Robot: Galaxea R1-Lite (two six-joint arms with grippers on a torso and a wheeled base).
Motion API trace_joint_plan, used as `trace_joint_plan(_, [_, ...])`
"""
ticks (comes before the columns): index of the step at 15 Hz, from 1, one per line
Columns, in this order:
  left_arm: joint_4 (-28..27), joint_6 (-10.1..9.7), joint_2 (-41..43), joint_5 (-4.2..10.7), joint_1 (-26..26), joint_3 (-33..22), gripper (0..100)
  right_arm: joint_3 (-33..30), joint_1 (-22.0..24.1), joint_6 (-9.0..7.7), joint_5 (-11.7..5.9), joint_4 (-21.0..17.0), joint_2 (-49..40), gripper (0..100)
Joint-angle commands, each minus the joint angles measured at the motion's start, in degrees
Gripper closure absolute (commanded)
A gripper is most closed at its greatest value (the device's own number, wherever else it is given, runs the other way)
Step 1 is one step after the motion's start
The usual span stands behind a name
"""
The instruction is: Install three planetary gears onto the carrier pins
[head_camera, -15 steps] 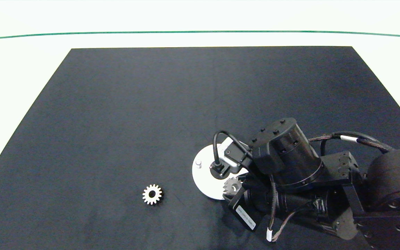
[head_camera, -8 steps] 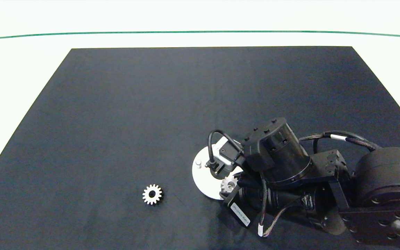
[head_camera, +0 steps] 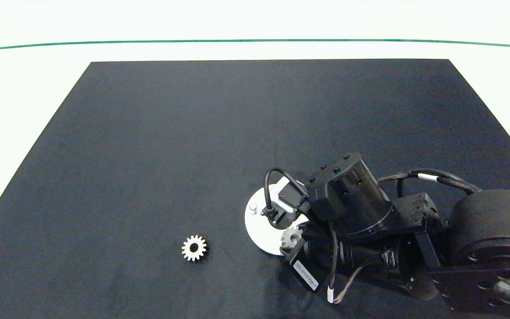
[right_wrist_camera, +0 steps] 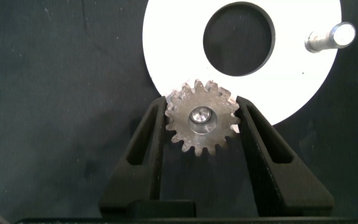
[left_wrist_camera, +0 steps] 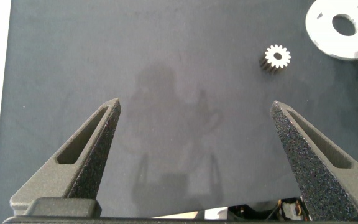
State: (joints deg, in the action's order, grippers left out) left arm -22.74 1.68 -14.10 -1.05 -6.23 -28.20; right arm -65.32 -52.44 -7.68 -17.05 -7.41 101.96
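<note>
Gripping one gear (right_wrist_camera: 202, 117) between its two fingers, the right gripper (right_wrist_camera: 202, 124) stands at the near edge of the white disc (right_wrist_camera: 173, 53); a pin shows inside this gear's centre hole; another pin (right_wrist_camera: 330, 37) stands bare on the disc; a second gear (head_camera: 194, 248) lies flat on the black mat (head_camera: 171, 146), well apart from the disc; the left gripper (left_wrist_camera: 194, 149) hangs above the mat, fingers wide apart, holding nothing.

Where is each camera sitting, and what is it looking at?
Head view: above the table, looking down; shows right arm, loose gear.
Left wrist view: on the left arm, looking over the mat; shows left gripper, open.
Right wrist view: on the right arm; shows right gripper holding a gear on a pin.
All share the white disc.
</note>
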Motion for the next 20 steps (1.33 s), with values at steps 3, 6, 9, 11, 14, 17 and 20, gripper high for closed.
trace_joint_plan(3, [-0.1,-0.01,-0.1,-0.01,0.0,-0.4,0,0.2,0.1,-0.14,-0.44,-0.1,-0.1,0])
trace_joint_plan(6, [-0.2,0.08,-0.1,-0.01,0.0,-0.4,0,0.2,0.2,-0.05,-0.44,0.0,-0.2,0])
trace_joint_plan(9, [-0.2,-0.01,0.0,-0.01,0.0,-0.4,0,3.5,0.3,-0.05,-3.16,-0.1,-8.8,0])
trace_joint_plan(11, [-0.2,-0.01,0.1,-0.01,-0.2,-0.2,0,7.0,4.1,-0.14,-4.39,-0.1,-18.0,0])
trace_joint_plan(14, [-0.2,-0.1,0.1,-0.01,-1.0,-0.4,0,10.2,16.6,-0.41,-3.6,-0.4,-25.0,0])
trace_joint_plan(17, [-0.3,-0.19,0.7,-0.01,-1.0,-0.4,0,14.1,28.2,-0.32,2.03,-0.9,-25.5,0])
trace_joint_plan(20, [-0.3,-0.1,1.1,-0.01,-1.0,-0.4,0,13.9,33.0,-0.05,7.39,0.4,-22.7,0])
